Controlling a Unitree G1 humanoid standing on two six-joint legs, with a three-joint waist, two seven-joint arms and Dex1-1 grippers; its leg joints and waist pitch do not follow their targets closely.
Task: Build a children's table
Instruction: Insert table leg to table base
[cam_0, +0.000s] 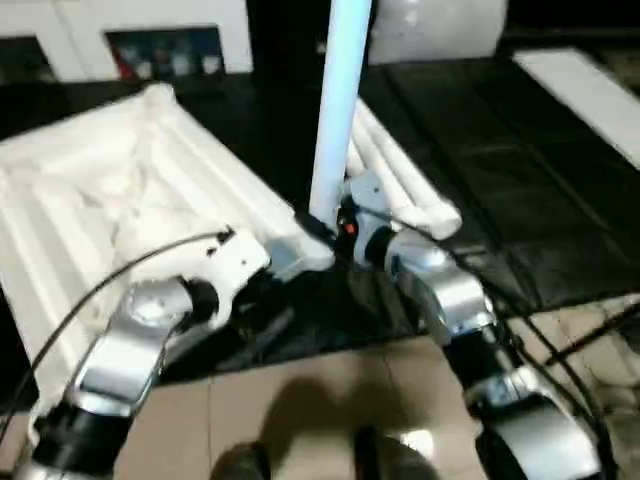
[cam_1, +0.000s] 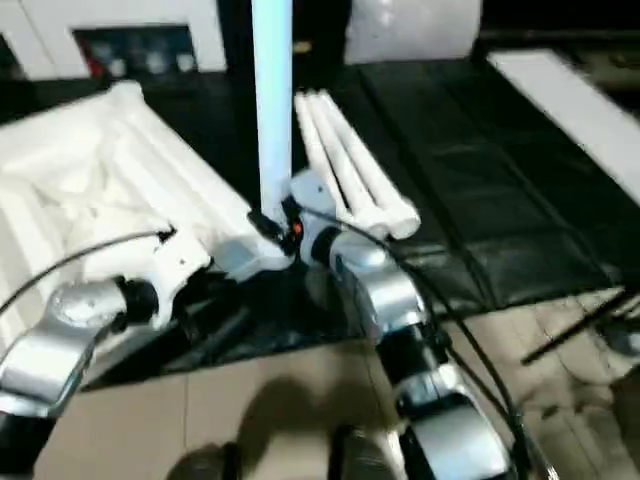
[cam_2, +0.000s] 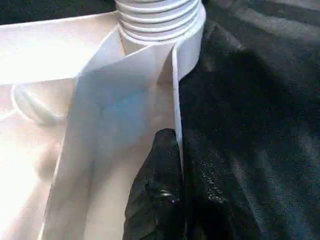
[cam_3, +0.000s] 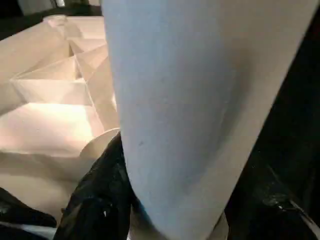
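Silver forearms reach forward from the bottom of the head view, over a tan tiled floor (cam_0: 330, 380) and onto a black mat (cam_0: 520, 170).

The left gripper (cam_2: 165, 165) is pressed together on the thin outer wall of the table top (cam_0: 110, 190), just beside its near corner socket (cam_2: 192, 37). The white top lies upside down on the mat, ribs facing up.

The right gripper (cam_3: 175, 210) pinches a white leg (cam_0: 340, 110) near its lower end, one black finger (cam_3: 100, 195) on each side. That leg stands nearly upright, its ringed end sitting in the near corner socket, as the left wrist view shows.

More legs (cam_1: 350, 165) lie side by side on the mat beyond the right gripper, close to the table top's right edge. Three lie there.
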